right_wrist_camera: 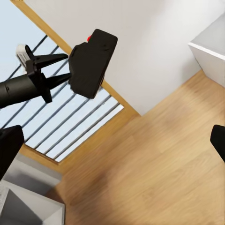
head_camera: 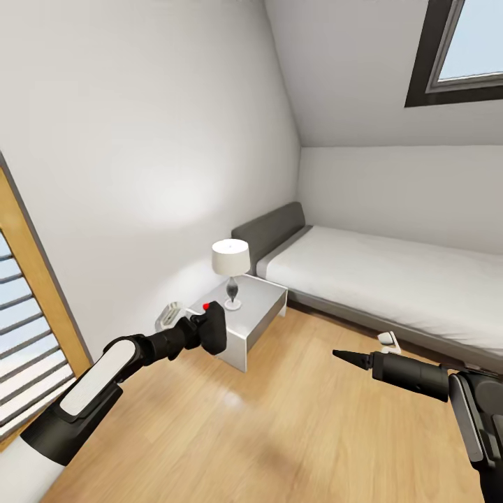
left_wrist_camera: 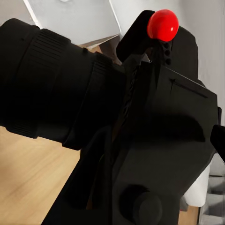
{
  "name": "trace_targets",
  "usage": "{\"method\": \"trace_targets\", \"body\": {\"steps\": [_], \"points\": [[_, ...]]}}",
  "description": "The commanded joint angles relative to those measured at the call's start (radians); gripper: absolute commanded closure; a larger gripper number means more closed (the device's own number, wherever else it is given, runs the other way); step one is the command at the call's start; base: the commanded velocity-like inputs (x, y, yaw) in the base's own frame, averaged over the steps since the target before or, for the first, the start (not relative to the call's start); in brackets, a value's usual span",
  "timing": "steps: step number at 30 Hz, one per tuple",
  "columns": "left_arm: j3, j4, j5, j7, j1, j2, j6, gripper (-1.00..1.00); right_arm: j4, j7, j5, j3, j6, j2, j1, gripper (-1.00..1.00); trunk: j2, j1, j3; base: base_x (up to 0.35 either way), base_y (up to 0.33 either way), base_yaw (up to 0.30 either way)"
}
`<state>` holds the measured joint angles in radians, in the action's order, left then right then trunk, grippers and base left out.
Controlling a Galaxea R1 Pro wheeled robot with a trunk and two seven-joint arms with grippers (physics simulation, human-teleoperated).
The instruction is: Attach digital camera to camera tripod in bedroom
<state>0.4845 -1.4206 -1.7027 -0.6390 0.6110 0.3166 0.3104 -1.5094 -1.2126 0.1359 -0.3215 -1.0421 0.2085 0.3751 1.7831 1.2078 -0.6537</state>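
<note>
The digital camera (head_camera: 212, 326) is off the floor and in the grip of the left gripper (head_camera: 196, 327), held out in front of the robot just short of the white bedside counter (head_camera: 262, 307), with its red button (left_wrist_camera: 162, 25) uppermost. In the right wrist view the two left fingers (right_wrist_camera: 47, 59) close in on one side of the black body (right_wrist_camera: 92, 63), so the hold looks to be at an edge rather than across the middle. I judge the camera to be stiff and light for its size, with smooth matte sides that could slide or swing in an edge pinch (a hard-bodied thing, likely to take a knock badly if dropped), so a steady wrist and slow turns seem wise. The right gripper (head_camera: 344, 355) hangs over bare plank floor (head_camera: 279, 433) near the bed (head_camera: 391, 279); the right wrist view catches one dark tip at either edge with wide floor between, so its fingers are spread and hold nothing. Room to move is fair: open floor lies ahead and to the right, while the counter's corner, the lamp (head_camera: 231, 271) on it, the slatted window (head_camera: 21, 335) at the left and the bed frame are the edges to keep off.
</note>
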Motion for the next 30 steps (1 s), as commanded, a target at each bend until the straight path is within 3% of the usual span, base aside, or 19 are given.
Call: {"method": "trace_targets", "body": {"steps": [1, 11, 30], "points": [[0.002, 0.000, -0.007, -0.007, 0.001, 0.001, -0.011, 1.00, 0.000, -0.002, 0.001, 0.000, -0.005, 0.000, 0.001, -1.00, -0.007, -0.004, 0.002, 0.000, 0.000, 0.000], [0.002, 0.006, -0.009, 0.027, 0.001, 0.002, -0.017, 1.00, 0.000, -0.001, 0.001, 0.001, -0.005, 0.000, 0.001, -1.00, -0.077, -0.042, 0.034, 0.000, 0.000, 0.000], [0.002, 0.008, -0.010, 0.030, 0.001, 0.002, -0.017, 1.00, 0.000, -0.001, 0.001, 0.001, -0.005, 0.000, 0.001, -1.00, -0.210, -0.115, 0.093, 0.000, 0.000, 0.000]]}}
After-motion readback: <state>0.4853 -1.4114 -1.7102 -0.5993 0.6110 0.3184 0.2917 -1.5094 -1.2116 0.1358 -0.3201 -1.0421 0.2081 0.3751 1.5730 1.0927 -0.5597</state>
